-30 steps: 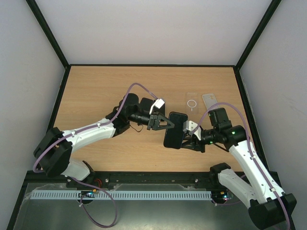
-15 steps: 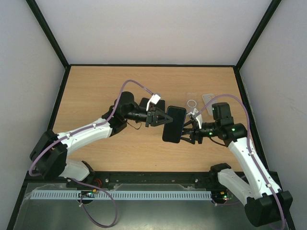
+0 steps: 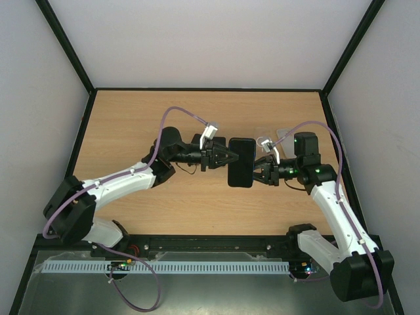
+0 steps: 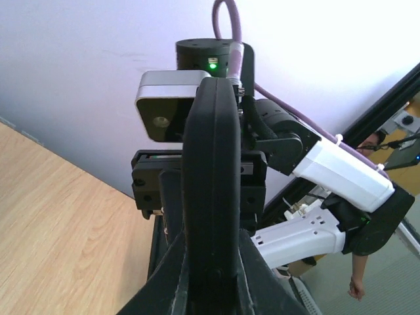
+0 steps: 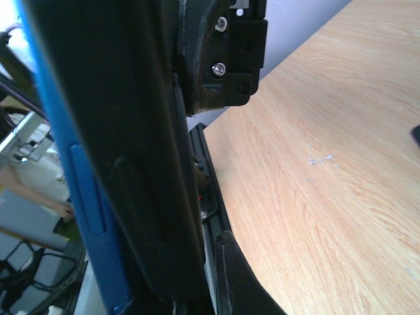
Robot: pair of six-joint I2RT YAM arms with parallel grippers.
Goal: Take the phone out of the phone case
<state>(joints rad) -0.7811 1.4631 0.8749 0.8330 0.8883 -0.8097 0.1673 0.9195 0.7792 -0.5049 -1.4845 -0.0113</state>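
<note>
I've raised and squared the phone case (image 3: 241, 162) | my left gripper (image 3: 229, 159) and right gripper (image 3: 256, 173) pinch its opposite edges | phone (image 5: 82, 197) still seated

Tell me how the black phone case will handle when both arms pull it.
The black phone case looks matte with a rounded edge, so probably rubbery: likely to flex, not snap. The blue phone inside probably keeps it stiff. Pinched by left fingers and right fingers, it probably won't slip.
</note>
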